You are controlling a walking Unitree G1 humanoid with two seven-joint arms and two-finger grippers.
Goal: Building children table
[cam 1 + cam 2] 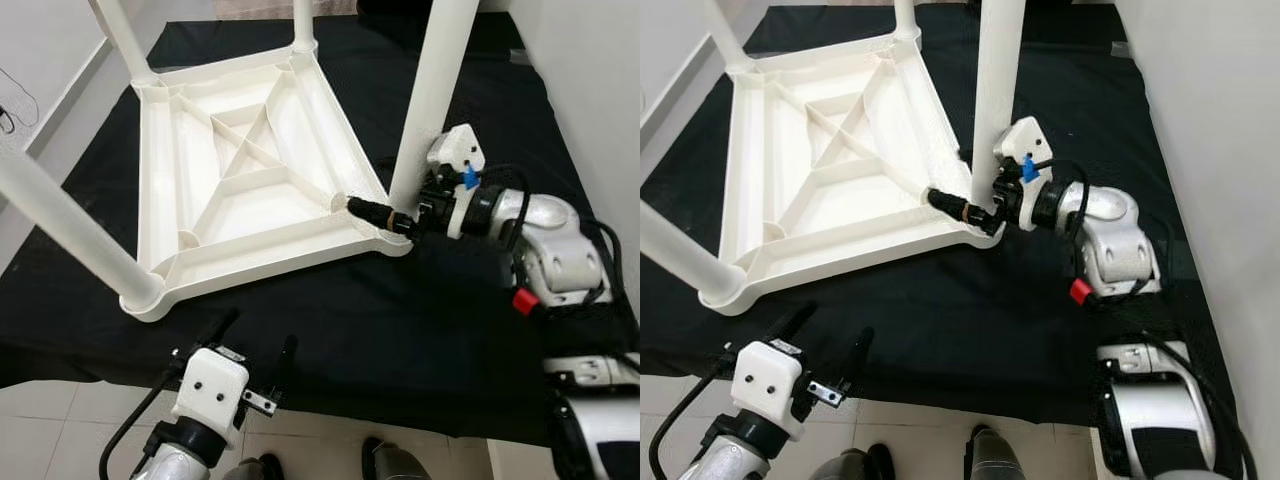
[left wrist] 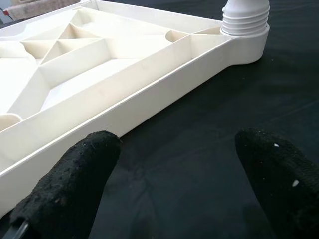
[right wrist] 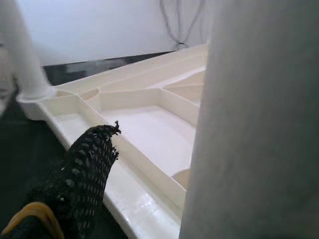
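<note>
white leg (image 1: 432, 95) between right gripper's (image 1: 400, 222) open fingers — top cropped; left gripper (image 1: 255, 350) spread.

No legible text, labels or numbers anywhere.

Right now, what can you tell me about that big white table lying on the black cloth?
The table is white, plastic-looking, and lies upside down on a black cloth, its ribbed underside facing up. Round white legs stand in its corners; the nearest left leg screws into a threaded socket. The right gripper has its fingers around the base of the near right leg, one finger over the table's rim. The left gripper hangs open just short of the near edge, touching nothing.
</note>
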